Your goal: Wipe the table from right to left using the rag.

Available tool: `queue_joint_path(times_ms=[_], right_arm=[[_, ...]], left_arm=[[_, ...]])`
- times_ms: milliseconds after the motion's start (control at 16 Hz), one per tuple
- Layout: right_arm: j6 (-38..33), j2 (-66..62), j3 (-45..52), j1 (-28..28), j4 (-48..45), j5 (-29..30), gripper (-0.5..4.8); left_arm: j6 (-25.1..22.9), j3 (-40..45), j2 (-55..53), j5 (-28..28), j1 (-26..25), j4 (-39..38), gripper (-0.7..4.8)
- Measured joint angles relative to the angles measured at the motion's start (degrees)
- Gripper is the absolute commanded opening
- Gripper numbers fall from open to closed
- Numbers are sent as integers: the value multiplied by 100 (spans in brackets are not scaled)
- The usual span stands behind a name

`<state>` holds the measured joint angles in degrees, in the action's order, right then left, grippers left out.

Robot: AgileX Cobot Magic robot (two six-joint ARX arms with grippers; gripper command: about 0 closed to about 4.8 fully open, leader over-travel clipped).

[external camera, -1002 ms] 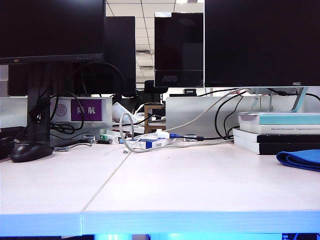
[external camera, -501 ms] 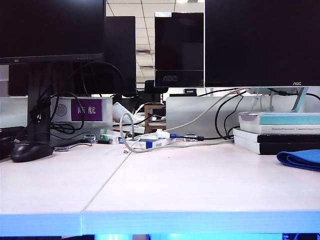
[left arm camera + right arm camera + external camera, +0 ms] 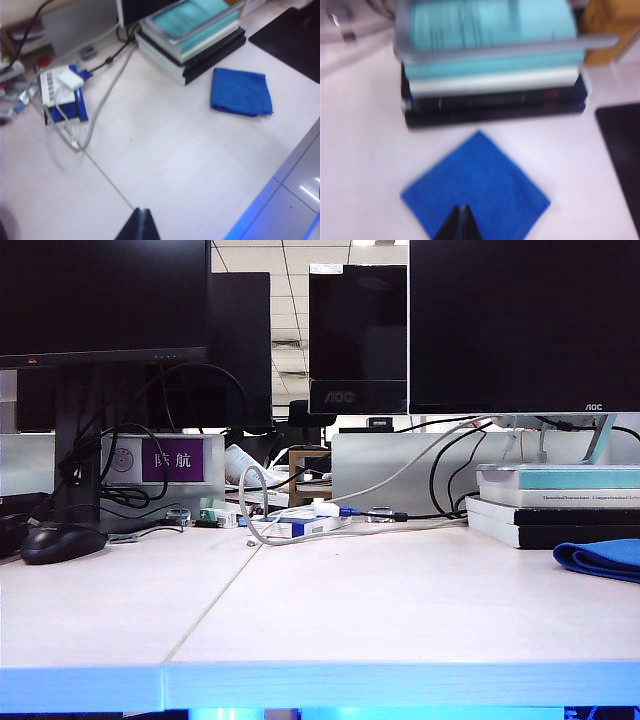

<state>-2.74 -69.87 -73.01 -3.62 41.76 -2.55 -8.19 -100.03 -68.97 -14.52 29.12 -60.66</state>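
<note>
From my station I saw the soft bright blue folded microfibre rag (image 3: 604, 559) lying flat at the right edge of the off-white wood-grain desk (image 3: 380, 610), just in front of a stack of books (image 3: 556, 502) topped by a pale teal one. The right end effector (image 3: 459, 223) hovered over the rag's near corner, its fingers pressed together, holding nothing. The left end effector (image 3: 139, 226) hung above the desk's seam, well apart from the rag (image 3: 241, 92), tips likewise closed and empty.
</note>
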Motion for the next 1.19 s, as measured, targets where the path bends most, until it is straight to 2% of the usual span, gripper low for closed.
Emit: queue_joint_path(times_ms=[188,313,439,814,1128,1190], right_arm=[[507,-448,0,4,568,114,-5],[538,-925,-2,4,658,103,33],[546,-1231,0,2,673,103,224],[564,-2450,0,0,938,105,220],[723,-2802,0,-2,240,-160,220],[737,-2828,-2,-2,149,-179,207]], left_arm=[[-2,-4,-4,15,83,122,-5],[-2,-4,-4,22,81,133,-5],[-2,-4,-4,20,81,146,-5],[-2,-4,-4,20,79,153,-5],[-2,-4,-2,20,81,219,-5],[-2,-4,-4,20,79,216,-5]])
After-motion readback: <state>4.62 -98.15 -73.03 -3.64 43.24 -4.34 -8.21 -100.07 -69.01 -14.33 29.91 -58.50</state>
